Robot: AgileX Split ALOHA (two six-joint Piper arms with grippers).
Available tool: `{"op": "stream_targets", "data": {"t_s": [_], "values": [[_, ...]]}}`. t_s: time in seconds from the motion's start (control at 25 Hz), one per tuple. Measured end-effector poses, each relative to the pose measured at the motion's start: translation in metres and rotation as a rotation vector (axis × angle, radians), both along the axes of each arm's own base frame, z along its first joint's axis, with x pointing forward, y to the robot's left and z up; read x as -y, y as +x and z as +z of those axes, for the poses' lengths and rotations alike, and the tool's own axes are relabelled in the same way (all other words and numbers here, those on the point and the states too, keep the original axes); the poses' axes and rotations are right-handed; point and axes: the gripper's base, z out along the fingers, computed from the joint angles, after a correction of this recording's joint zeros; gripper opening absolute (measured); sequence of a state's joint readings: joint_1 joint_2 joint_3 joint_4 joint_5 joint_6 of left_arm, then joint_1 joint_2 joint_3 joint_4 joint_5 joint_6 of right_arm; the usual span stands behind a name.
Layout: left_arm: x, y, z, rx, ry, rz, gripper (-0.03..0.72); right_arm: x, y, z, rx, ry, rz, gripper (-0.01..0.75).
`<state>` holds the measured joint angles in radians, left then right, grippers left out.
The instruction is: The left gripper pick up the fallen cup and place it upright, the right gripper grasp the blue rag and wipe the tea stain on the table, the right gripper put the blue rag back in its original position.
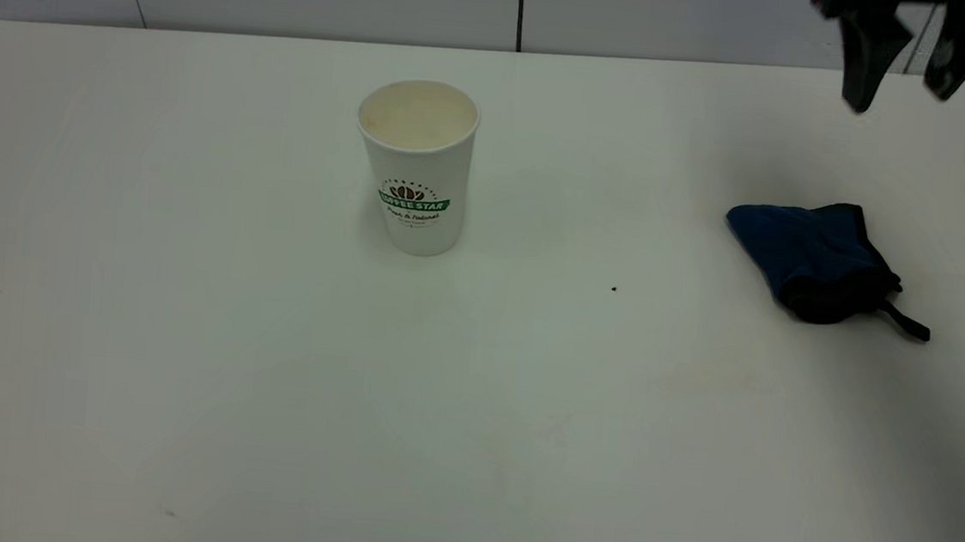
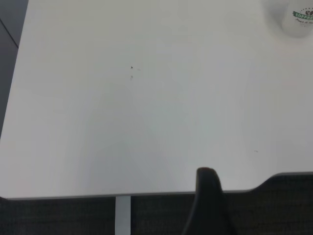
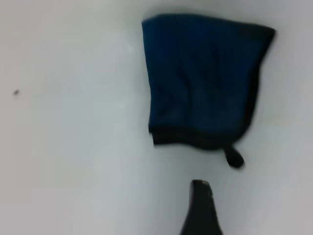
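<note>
A tall white paper cup (image 1: 416,167) stands upright near the middle of the plain white tabletop (image 1: 266,392), its green band reading "COFFEE STAR" under a cluster of brown beans; the smaller script below is too fine to read. The exterior view shows the black right gripper (image 1: 903,96), raised at the far right corner with its two fingers spread apart and holding nothing. The dark blue folded rag with black edging (image 1: 811,255) lies flat on the table below and nearer the camera than that gripper, well clear of it, its short black loop tab trailing to the right. A tiny dark speck (image 1: 614,289) sits between cup and rag. The right wrist view shows the rag (image 3: 200,83) close up, with one black fingertip (image 3: 201,210) short of the tab. The left wrist view catches the cup's logo (image 2: 299,18) at one corner and a single black finger of the left gripper (image 2: 208,203) over the table's edge; whether it is open cannot be told.
</note>
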<state>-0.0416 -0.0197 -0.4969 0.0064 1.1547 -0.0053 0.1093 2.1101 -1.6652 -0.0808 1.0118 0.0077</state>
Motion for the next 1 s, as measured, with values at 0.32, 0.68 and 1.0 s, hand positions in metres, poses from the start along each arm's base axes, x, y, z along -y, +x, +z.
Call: {"op": "stream_targets", "data": {"t_s": [0.32,0.68,1.0], "values": [[0.0,0.0,0.0,0.0,0.0,0.0,0.564,0.017,-0.151,0.103,0.109,0.013,-0.002,0.537],[0.0,0.0,0.0,0.0,0.0,0.0,0.564,0.032,-0.334,0.127,0.374,0.115,-0.052,0.535],[0.0,0.0,0.0,0.0,0.0,0.0,0.564,0.04,-0.412,0.107,0.635,0.172,-0.05,0.535]]}}
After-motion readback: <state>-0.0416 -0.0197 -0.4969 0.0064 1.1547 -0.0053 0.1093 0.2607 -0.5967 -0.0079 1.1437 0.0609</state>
